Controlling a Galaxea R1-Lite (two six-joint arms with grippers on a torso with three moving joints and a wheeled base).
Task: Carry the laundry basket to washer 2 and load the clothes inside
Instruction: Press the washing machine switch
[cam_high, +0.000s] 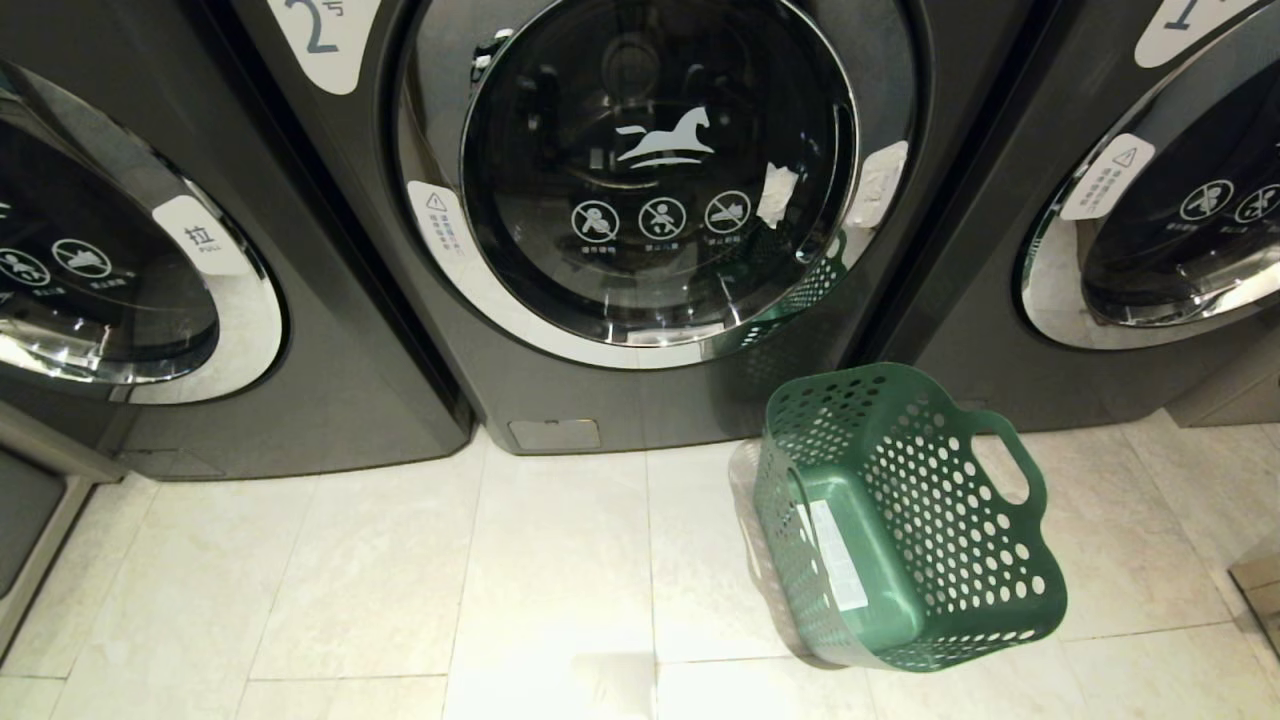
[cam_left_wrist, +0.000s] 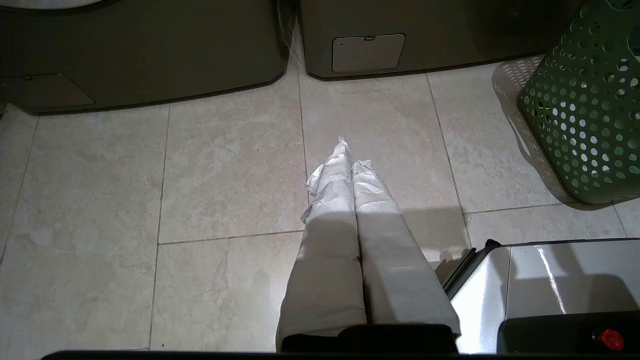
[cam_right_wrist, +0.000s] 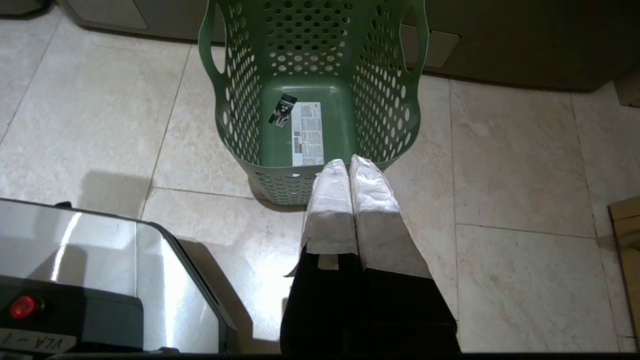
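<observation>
Right now the laundry basket (cam_high: 900, 520) sits on the pale tiled floor (cam_high: 400, 580), just in front of washer 2 (cam_high: 640, 200) and off toward its right-hand corner. It's green moulded plastic, rectangular with rounded corners, its walls punched with round holes and a loop handle on each side. The washer is dark grey and smooth, with a chrome ring around its round glass door, which is closed, a white horse printed on the glass. A like machine (cam_high: 1150, 200) stands to the right, another (cam_high: 120, 250) to the left.

Neither arm shows from the head camera. From the right wrist you look straight down into the basket (cam_right_wrist: 315, 100): bare inside, with a white sticker (cam_right_wrist: 307, 133) and a small dark tag (cam_right_wrist: 282, 111) on its base. The right end effector (cam_right_wrist: 348, 162), fingers wrapped in white crinkled material, is pressed together and empty, hanging just beside the basket's near rim.

The left wrist view catches only a holed corner of the basket (cam_left_wrist: 590, 110), well apart from the left end effector (cam_left_wrist: 350, 157), likewise wrapped, pressed together and holding nothing above bare tile. No clothes show in any view.
</observation>
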